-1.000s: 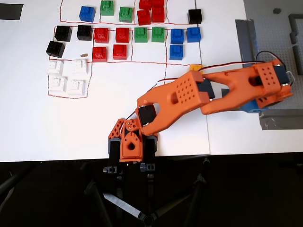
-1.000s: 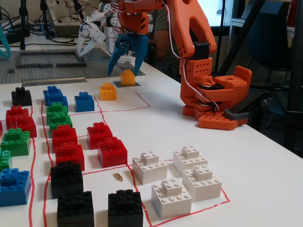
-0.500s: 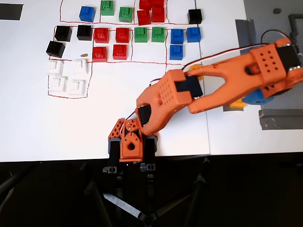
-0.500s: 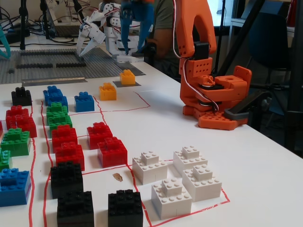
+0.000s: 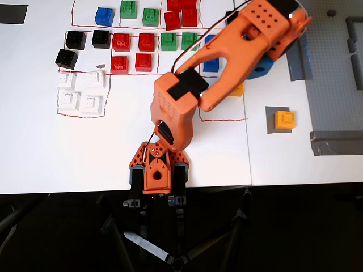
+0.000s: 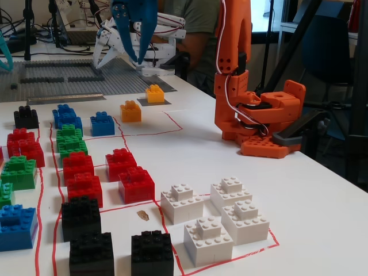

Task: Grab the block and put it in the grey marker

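White table (image 5: 51, 147) w/ red marker lines boxing off rows of red, green, blue, black and white blocks; a grey studded baseplate (image 6: 63, 75) sat at the far end in the fixed view, plus cluttered lab stuff behind it.

The block (image 5: 284, 119) was sitting on the grey marker (image 5: 270, 127), stud up, a bit off-centre on the patch. The gripper (image 6: 133, 54) was nowhere near it: up in the air, well apart, blue fingers pointing down and shut, nothing between them, so let go and empty. In the overhead view the arm swung across the blue blocks, away from the marker.

Second yellow-orange cube (image 6: 130, 111) sat just inside the red outline near the blue blocks (image 6: 102, 123), apart from the marker one.

Room-wise: bare table all around the marker on the near side, grey tape strip (image 5: 334, 140) close by toward the table edge.
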You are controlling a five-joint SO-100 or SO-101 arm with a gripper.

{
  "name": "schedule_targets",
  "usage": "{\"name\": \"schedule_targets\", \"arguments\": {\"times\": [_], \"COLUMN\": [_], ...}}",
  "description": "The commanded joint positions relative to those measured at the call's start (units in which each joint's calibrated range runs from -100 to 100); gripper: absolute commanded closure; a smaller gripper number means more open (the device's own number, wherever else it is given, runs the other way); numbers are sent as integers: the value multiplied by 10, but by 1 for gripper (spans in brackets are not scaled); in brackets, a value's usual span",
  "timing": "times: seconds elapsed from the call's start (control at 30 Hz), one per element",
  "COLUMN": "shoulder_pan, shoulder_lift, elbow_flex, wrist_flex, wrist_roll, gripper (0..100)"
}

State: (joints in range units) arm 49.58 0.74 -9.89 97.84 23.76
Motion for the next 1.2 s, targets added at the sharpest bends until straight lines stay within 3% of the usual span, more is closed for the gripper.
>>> {"name": "schedule_targets", "arguments": {"times": [0.0, 0.27, 0.43, 0.8, 1.17], "shoulder_pan": [-61, -227, -323, -458, -500], "shoulder_lift": [-87, -111, -132, -146, -113], "elbow_flex": [1, 87, 135, 198, 163], "wrist_flex": [11, -14, -46, -93, -108], "wrist_roll": [-48, -189, -247, -303, -316], "gripper": [100, 100, 100, 100, 100]}}
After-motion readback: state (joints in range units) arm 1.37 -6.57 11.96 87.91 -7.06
